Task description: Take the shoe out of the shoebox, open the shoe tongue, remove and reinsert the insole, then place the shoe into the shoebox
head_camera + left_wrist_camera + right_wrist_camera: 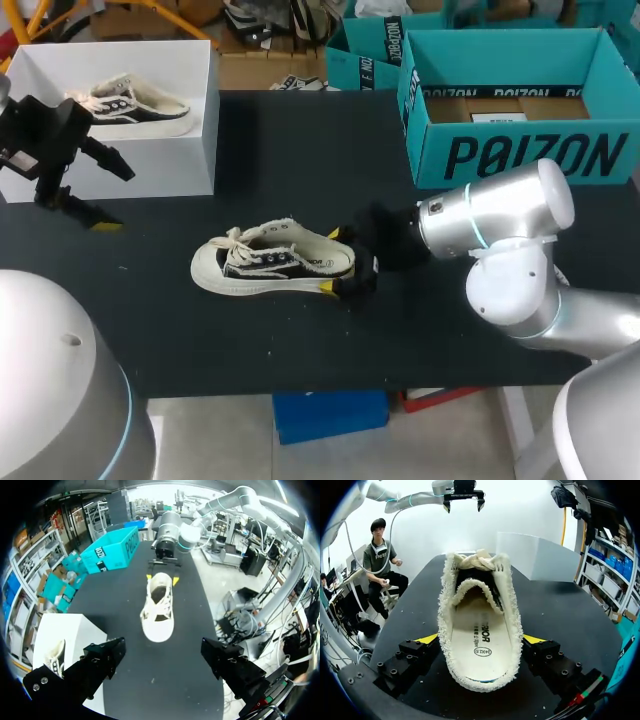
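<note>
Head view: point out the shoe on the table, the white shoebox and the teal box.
shoe [285,262], head view, side of the upper.
white shoebox [165,165], head view, front wall.
teal box [520,160], head view, front wall.

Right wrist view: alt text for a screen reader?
Right gripper holds a white shoe by the heel on a black table, insole showing. Left gripper hangs open beyond the toe; a white box stands past the shoe.

This is a robotics lab. Two silver robot arms, the left arm [60,400] and the right arm [510,215], work at a black bench [300,340] laid out as a test station. On it stand a white shoebox [150,150] and a teal cardboard box [530,155], with one canvas shoe [275,262] lying between them.
</note>
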You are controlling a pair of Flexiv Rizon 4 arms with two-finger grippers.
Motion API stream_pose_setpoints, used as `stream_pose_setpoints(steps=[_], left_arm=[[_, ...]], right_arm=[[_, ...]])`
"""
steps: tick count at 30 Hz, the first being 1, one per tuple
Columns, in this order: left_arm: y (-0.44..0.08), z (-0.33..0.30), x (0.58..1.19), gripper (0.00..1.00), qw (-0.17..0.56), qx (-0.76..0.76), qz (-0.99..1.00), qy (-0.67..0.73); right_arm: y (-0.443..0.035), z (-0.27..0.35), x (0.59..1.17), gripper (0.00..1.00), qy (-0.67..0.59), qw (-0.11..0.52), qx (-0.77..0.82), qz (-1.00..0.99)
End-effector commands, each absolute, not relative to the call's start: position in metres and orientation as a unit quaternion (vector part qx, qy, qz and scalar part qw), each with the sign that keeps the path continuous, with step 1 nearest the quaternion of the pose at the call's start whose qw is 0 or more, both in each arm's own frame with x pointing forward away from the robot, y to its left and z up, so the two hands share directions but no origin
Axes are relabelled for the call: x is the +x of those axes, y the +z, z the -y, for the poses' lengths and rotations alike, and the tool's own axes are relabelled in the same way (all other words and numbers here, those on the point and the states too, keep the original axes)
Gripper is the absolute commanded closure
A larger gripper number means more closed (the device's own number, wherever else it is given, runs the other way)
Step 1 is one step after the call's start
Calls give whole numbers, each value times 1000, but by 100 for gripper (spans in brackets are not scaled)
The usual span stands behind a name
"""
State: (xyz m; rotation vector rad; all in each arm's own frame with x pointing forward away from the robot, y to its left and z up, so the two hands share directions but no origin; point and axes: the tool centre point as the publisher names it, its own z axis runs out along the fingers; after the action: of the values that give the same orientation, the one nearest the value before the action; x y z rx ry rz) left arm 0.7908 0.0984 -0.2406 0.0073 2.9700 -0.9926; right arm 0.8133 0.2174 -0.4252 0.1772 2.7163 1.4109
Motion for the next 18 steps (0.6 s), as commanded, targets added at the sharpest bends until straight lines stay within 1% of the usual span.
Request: stream_pose_setpoints(steps=[1,18], left_arm=[[-242,-98,790,0,7,3,-949,-316],[-242,-98,790,0,7,3,-949,-316]], right_arm=[[-425,-221,815,0,455,37,59,-888],[-435,-225,815,0,452,26,61,-890]])
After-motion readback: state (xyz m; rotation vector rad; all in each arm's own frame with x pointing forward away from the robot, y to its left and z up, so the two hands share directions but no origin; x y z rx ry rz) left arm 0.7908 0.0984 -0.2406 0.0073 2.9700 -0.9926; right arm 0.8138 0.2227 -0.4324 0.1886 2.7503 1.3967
